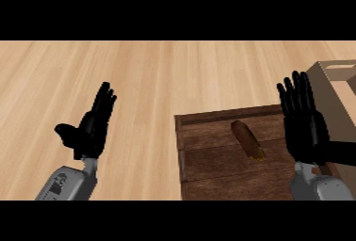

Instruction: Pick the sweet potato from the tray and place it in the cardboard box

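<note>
Now, with both hands' fingers straight and holding nothing, I should lower my right hand (303, 123) onto the brown oblong sweet potato (248, 140) lengthwise on the dark wooden tray (208, 164).

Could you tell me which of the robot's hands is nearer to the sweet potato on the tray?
Right. The right hand is open just right of the sweet potato, over the tray; the left hand is open far left, over bare counter.
</note>
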You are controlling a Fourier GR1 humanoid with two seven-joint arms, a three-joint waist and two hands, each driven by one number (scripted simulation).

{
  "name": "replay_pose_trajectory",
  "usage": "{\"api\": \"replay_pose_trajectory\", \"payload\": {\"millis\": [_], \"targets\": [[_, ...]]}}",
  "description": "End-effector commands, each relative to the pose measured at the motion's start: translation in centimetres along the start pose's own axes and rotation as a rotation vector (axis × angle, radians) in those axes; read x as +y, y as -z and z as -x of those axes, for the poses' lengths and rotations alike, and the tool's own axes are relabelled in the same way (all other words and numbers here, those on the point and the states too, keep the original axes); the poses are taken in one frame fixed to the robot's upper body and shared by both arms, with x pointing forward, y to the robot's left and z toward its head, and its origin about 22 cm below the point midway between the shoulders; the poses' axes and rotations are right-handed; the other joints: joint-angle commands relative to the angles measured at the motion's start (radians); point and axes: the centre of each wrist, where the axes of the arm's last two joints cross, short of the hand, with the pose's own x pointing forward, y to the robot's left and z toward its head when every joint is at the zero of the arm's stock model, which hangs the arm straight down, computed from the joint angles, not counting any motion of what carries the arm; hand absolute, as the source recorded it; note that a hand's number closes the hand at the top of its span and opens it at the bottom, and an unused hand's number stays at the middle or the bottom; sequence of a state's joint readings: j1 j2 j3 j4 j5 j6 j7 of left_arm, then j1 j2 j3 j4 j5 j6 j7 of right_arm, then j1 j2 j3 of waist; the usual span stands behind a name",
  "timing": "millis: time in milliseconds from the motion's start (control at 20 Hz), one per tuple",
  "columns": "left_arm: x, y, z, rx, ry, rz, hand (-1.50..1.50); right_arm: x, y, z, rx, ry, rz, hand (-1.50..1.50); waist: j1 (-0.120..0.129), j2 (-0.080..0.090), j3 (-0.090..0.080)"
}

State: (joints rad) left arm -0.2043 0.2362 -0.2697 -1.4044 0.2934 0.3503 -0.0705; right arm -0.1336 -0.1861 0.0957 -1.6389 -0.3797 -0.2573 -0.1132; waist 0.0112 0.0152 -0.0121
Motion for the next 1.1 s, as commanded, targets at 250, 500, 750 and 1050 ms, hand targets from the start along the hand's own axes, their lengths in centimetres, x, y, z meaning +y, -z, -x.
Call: {"api": "replay_pose_trajectory", "payload": {"millis": [250,500,750,1050], "targets": [[3.0,1.4,-3.4,-0.190,0.364,0.226,0.00,2.9,4.0,-11.6,-0.413,-0.659,-0.569,-1.50,0.013,-0.055,-0.002],[4.0,1.7,-4.3,-0.189,0.383,0.306,0.00,0.8,5.4,-15.6,-0.390,-1.159,-0.700,-1.50,-0.001,-0.021,0.007],[4.9,2.5,-6.4,-0.215,0.378,0.293,0.00,1.2,4.8,-16.6,-0.480,-1.371,-0.959,-1.50,0.005,-0.017,0.011],[5.1,1.4,-5.0,-0.190,0.386,0.340,0.00,4.5,2.6,-16.9,-0.417,-1.648,-1.080,-1.50,0.005,-0.020,0.010]]}}
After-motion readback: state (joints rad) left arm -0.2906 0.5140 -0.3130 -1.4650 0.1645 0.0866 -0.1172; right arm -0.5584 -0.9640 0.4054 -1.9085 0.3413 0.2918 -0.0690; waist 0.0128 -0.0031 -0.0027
